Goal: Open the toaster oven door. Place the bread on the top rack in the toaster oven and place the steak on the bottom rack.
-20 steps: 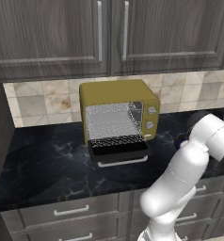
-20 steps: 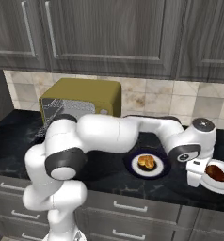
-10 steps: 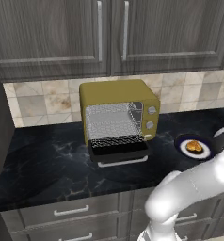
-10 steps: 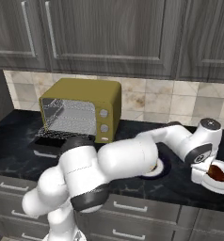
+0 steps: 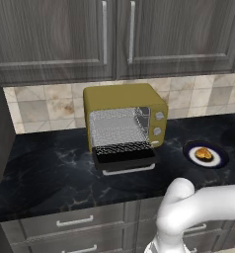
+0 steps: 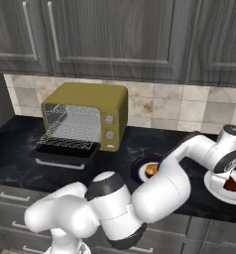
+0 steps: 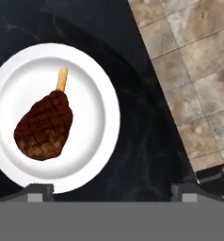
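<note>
The oven stands on the dark counter against the tiled wall, well to the left of the end effector in both base views. Its door hangs open, folded down flat in front of the cavity, with the pale bar handle along its front edge. The grey mesh interior is bare to view; a rack shows as a grid low in the cavity, but the two shelves cannot be told apart.

The bread, a golden-orange lump, lies on a small white plate with a dark rim, on the counter between the oven and the end effector. In the right base view the arm's white forearm covers the right part of that plate, leaving most of the bread in view.

The steak, dark reddish-brown with grill marks and a pale bone sticking out of one end, lies on a plain white plate. In the hand view it sits to the left of the end effector's line, apart from both fingertips. The end effector hovers above this plate with its fingers spread wide, pinching nothing. In the right base view the steak sits at the far right, just under the wrist.
</note>
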